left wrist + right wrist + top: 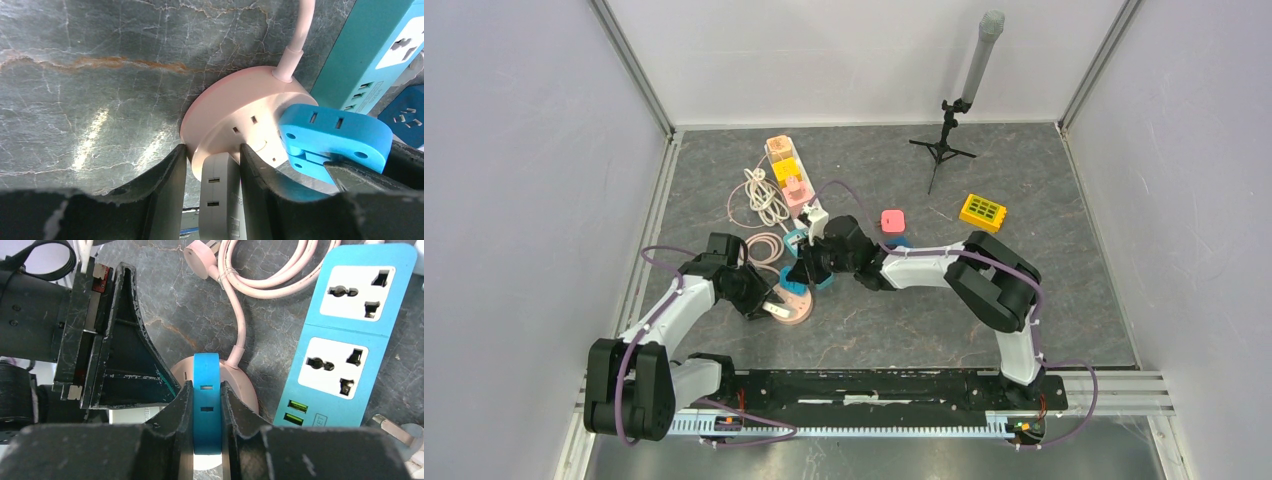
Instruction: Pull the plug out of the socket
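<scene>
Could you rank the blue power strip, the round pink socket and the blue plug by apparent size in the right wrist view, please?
1. blue power strip, clearly the largest.
2. round pink socket, though the fingers and plug hide much of it.
3. blue plug, held in the shut right gripper; it sits nearest the camera, so its rank is uncertain.

Grey marbled table, round pink socket at its front left, blue power strip just beside at one o'clock, coiled white cable at eleven, yellow box and black tripod at two.
</scene>
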Tool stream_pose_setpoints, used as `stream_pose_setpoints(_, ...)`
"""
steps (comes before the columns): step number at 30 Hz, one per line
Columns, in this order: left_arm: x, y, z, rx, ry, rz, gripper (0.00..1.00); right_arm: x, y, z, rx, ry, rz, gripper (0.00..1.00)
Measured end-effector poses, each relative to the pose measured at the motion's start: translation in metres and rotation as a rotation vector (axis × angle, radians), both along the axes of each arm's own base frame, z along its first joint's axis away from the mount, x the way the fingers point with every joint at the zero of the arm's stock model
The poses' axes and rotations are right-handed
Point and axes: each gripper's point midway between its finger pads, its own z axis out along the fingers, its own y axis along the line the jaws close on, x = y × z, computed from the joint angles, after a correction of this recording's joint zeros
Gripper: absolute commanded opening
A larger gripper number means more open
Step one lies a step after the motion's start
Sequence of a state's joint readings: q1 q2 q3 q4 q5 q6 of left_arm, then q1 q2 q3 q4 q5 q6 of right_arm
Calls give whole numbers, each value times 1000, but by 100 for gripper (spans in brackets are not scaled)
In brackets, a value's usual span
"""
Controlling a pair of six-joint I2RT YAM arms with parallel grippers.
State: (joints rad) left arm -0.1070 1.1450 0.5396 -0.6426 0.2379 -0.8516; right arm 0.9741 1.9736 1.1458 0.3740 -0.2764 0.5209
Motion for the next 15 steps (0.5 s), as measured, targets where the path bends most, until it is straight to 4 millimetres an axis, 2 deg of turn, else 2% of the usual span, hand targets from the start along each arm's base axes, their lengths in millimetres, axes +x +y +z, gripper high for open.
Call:
stream_pose_setpoints(3,0,0,0,0,0,0,48,1,0,0,15,31,-2,0)
stream_pose_setpoints(12,1,1,0,4,-2,2,48,1,0,0,-12,-108,14,0)
stream_pose_setpoints(15,1,1,0,3,-1,2,48,3,-2,2,9,-58,8,0)
